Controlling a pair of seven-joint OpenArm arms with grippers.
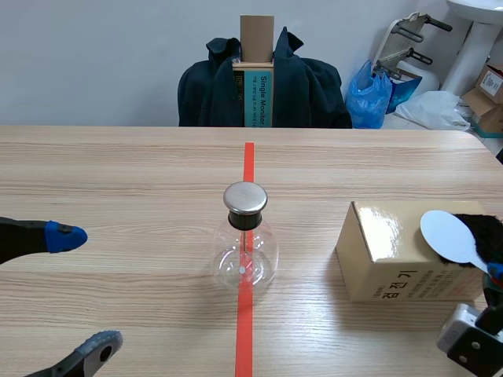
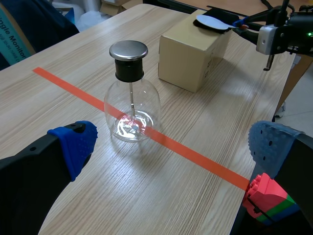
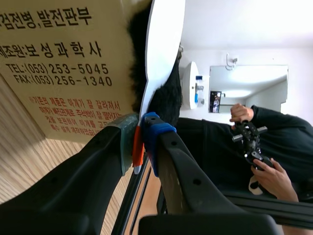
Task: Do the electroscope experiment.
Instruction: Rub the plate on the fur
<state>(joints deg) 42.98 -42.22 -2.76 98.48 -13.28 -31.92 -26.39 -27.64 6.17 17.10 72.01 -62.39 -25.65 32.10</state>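
Glass flask [image 1: 245, 250] sits upright on the tape line [image 1: 244, 334], metal cap [image 1: 245, 198] on top, between the two arms; box [image 1: 393, 255] to its right, well apart.

Risks as I see them: paddle [image 1: 449, 234] is pinched only at its thin handle end, so it could twist or slip when pressed on the fur [image 1: 483, 228]; a hard rub might also shove the box, since nothing pins it; on the carry-over, a low swing would likely clip the cap and tip the flask; brushing the blade on box or table [image 1: 118, 173] may bleed off charge, so no leaf movement.

Right claw [image 3: 138, 134]: nearly closed, pads clamped on the paddle handle, blade lying against the fur atop the box.

Left claw [image 2: 173, 147]: spread wide, holding nothing, touching nothing; flask just ahead of it, not between the fingers.
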